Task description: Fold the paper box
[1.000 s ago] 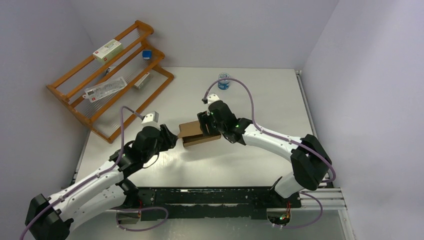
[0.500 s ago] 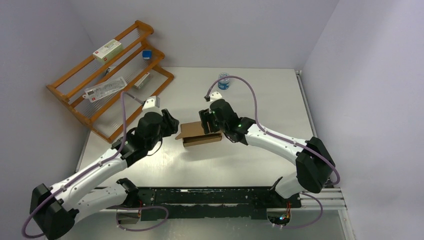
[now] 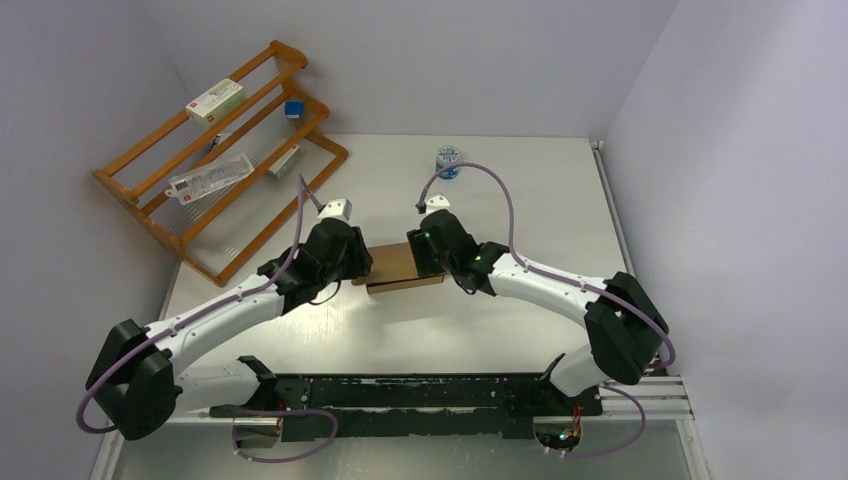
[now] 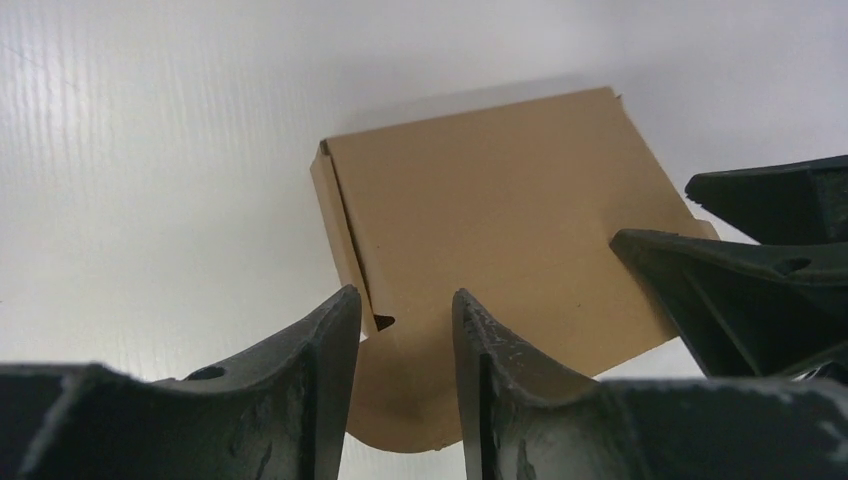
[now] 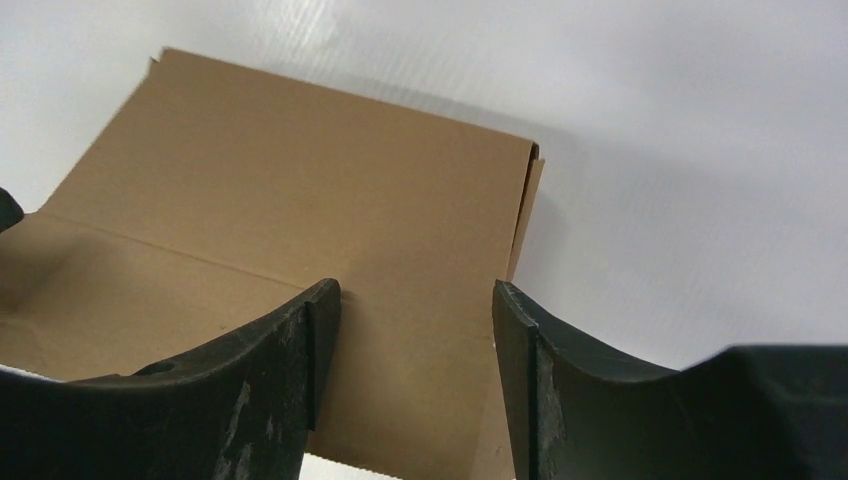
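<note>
At the paper box [image 3: 393, 266], left tool [image 4: 405, 300] and right tool [image 5: 415, 290], both part-open.

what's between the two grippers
The paper box, resting on the table, with left gripper and right gripper at opposite ends; the top view shows it.

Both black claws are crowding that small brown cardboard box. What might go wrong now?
The left gripper and right gripper sit close together over the brown corrugated cardboard box, so they might collide. The box lies ungripped on the smooth white table; a push may slide it rather than fold it.
</note>
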Tool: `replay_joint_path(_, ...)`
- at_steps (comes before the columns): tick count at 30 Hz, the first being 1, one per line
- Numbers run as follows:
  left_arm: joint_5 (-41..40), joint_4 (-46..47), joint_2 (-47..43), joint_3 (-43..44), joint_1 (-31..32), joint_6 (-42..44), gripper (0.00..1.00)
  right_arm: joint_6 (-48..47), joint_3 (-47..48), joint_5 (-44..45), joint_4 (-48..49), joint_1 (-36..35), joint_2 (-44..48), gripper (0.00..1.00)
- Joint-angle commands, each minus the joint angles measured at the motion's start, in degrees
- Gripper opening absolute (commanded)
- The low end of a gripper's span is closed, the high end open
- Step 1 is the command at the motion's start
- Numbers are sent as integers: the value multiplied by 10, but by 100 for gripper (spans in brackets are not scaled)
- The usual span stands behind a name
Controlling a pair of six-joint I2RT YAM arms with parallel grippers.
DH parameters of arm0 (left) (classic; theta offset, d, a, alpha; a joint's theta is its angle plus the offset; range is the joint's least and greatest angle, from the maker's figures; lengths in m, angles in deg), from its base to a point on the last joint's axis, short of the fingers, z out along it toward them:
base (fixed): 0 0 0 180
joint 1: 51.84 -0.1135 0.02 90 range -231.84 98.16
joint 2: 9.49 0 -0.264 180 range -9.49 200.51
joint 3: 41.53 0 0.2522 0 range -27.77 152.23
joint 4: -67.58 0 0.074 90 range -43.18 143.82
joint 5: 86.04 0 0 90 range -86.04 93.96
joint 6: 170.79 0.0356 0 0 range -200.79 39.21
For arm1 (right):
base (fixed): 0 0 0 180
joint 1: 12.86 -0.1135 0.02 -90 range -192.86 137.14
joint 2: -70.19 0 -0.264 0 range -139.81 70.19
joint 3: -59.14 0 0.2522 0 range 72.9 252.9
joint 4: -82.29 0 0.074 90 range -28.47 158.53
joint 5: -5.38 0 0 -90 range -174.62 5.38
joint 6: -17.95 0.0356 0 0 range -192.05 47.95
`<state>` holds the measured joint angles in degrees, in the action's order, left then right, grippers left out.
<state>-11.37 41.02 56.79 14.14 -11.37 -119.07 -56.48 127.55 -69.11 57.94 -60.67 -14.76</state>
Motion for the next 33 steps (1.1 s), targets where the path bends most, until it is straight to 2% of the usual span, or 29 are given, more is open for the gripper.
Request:
replay_joint_path(1, 51, 22, 19, -24, -4, 4, 43, 29, -24, 6, 10, -2, -7, 60)
replay_joint_path(7, 59, 31, 23, -60, -4, -6, 39, 45, -44, -15, 25, -2, 2, 58)
replay_joint_path(11, 48, 32, 17, -72, -4, -5, 38, 37, -43, 4, 20, 3, 14, 58)
replay_joint_path(19, 42, 43, 32, -76, -8, 1, 37, 42, -74, -69, 47, 83, 53, 57)
replay_joint_path(27, 52, 56, 55, -78, -11, 6, 36, 69, -135, -189, 124, 137, 44, 47)
replay_joint_path(33, 58, 64, 68, -84, -16, 11, 35, 78, -165, -215, 154, 148, 20, 36)
